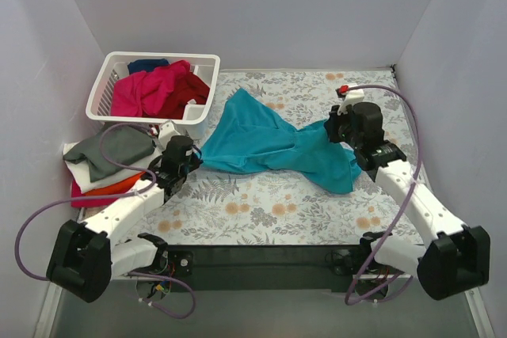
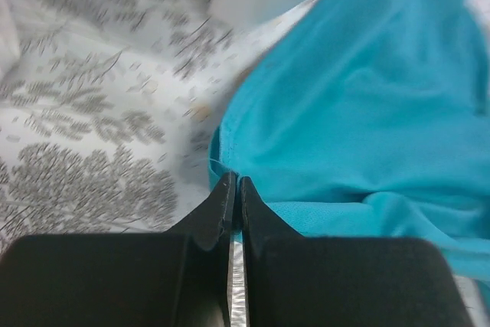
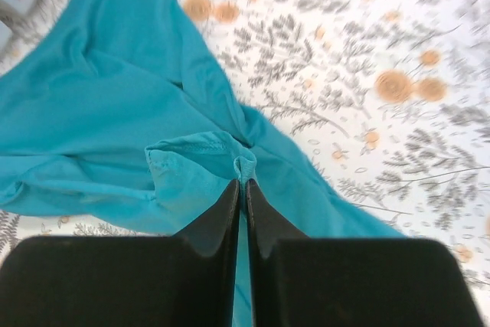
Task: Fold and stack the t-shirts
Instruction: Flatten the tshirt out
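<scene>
Left claw (image 1: 190,157): fingers are pressed together, and the near-left hem of the teal shirt (image 1: 269,144) is pinched at the tips, as seen in the left wrist view.

Right claw (image 1: 331,128): also closed, with a folded edge from the teal shirt's right side caught between the tips.

Teal shirt: laid rumpled and slantwise across the middle of the surface (image 1: 269,211). It is strung between the two claws and bunched toward its right end. No clean fold can be made out in it. The step in hand is judged to be spreading it flat, ahead of any first fold.

Left of the teal shirt, beside the left claw: a low pile is noted. A grey shirt (image 1: 115,148) lies on top, with white cloth (image 1: 73,152) and an orange-red layer (image 1: 111,187) showing under it. This is taken to be the stack already begun. The top piece looks loosely laid, and how well the lower ones are folded cannot be told.

Beyond the teal shirt, up and to its left: a basket (image 1: 162,57) is seen. A magenta shirt (image 1: 154,91), a dark red one (image 1: 195,85) and a navy one (image 1: 147,62) are heaped in it unfolded.

Progress, as judged: a few shirts are stacked, one is in hand and unfolded, and at least three are waiting in the basket. The larger part of the job appears to be left.
</scene>
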Tool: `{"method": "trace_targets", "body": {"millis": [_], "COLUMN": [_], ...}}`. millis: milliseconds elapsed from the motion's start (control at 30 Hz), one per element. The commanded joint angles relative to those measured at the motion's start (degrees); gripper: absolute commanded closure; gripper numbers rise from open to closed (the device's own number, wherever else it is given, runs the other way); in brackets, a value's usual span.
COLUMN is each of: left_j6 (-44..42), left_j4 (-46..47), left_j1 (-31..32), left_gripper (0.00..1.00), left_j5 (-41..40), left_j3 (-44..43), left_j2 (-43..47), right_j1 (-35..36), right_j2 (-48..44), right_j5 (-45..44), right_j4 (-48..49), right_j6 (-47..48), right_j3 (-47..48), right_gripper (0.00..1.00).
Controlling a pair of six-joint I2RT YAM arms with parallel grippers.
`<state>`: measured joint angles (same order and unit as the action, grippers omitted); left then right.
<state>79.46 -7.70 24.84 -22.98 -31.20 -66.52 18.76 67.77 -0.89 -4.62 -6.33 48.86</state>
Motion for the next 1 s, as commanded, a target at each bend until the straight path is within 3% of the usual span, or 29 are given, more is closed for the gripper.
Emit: {"method": "trace_targets", "body": {"millis": [0,467,800,967], "left_j6": [-1.94,-10.55,-11.52,-10.91], "left_j4": [-1.08,-14.26,-18.4,-18.14], "left_j1": [-0.23,-0.06,-0.06,-0.06], "left_gripper": [1.0,1.0,1.0,1.0], "left_j5": [1.88,17.79,29.83,30.1], "left_j3": [-4.83,-31.53,-47.09,-49.04], "left_j2": [5.95,20.55,23.01,25.83], "right_j1": [0.04,-0.04,0.04,-0.22], "right_j2": [-7.29,-23.28,-24.96,-24.18], "right_j5": [-3.59,0.26,6.24,8.71], "right_j4": [-2.66,-18.21,-26.66,-27.72], "right_j6": [1.93,6.24,8.53,8.17], "right_j3": [2.9,28.46,52.02,59.14], "right_gripper": [0.99,0.99,0.99,0.99]}}
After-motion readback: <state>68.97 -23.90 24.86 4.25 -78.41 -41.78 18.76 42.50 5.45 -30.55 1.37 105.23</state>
